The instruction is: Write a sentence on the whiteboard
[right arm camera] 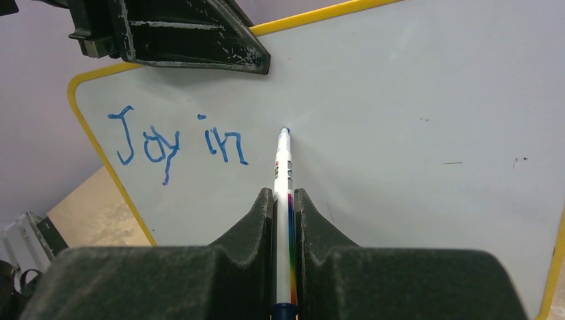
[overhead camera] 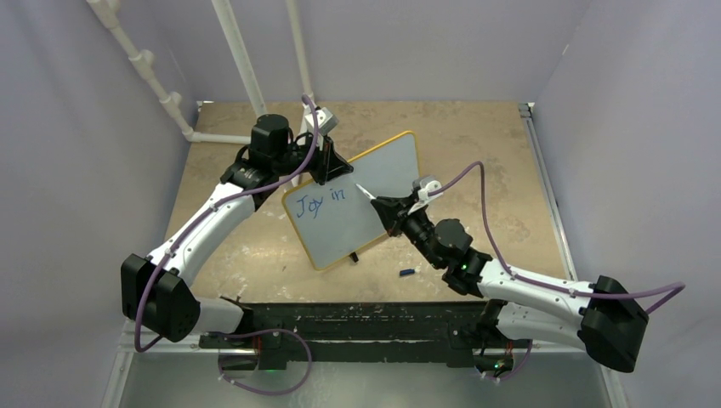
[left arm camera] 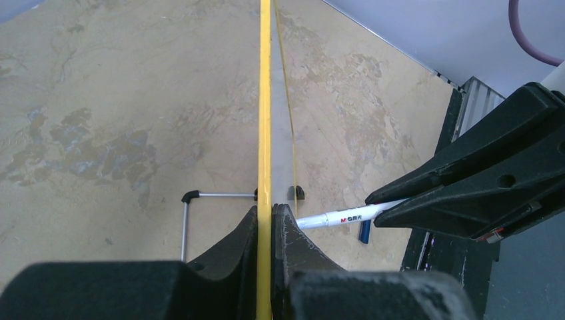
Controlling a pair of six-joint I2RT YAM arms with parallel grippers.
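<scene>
Your left jaws clamp the whiteboard (right arm camera: 413,100) by its rim, propped on the desk (overhead camera: 476,144). Your right jaws clamp the marker (right arm camera: 284,160), tip beside the sentence (right arm camera: 176,143), "Joy in". Push too hard and the board may pivot, skewing letters.

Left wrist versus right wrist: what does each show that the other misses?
Left wrist only: the whiteboard seen edge-on, its wire stand and a blue cap on the table. Right wrist only: the board's face, with the words "Joy in" in blue and the marker tip at the face to their right. Both: the yellow rim, the left pincer shut on it, and the right pincer shut on the marker.
</scene>
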